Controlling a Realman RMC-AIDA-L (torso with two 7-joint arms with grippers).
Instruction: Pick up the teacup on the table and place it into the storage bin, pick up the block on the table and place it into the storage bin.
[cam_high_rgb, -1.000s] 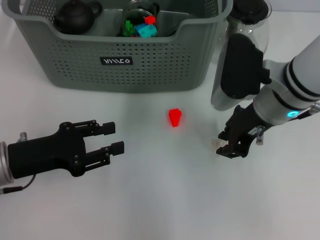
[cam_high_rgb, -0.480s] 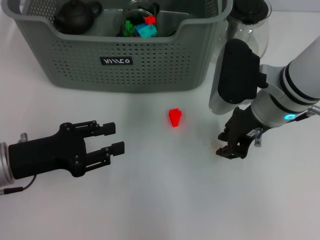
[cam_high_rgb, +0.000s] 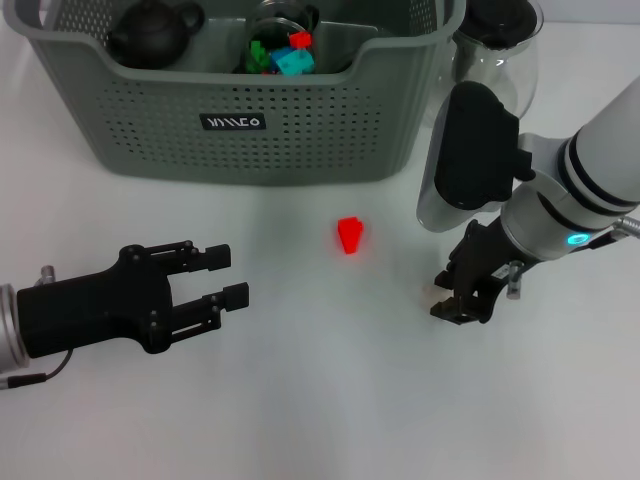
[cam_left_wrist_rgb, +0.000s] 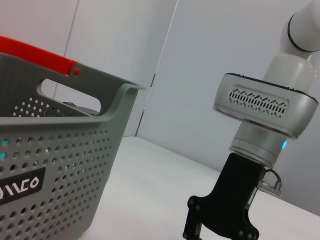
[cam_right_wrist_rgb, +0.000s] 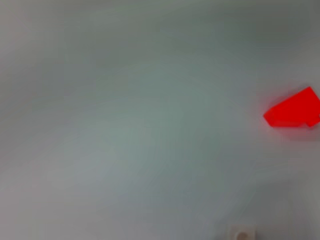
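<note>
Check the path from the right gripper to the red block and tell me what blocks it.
Nothing visible does. The right gripper hangs low over a small whitish object, and only open tabletop lies between it and the red block. The storage bin stands beyond the block.

The block (cam_high_rgb: 350, 235) lies on the desk (cam_high_rgb: 320, 400) before the storage bin (cam_high_rgb: 240, 120), between the left claw (cam_high_rgb: 228, 277) and the right claw (cam_high_rgb: 452, 296); a glass teapot (cam_high_rgb: 500, 45) stands right of the bin.
</note>
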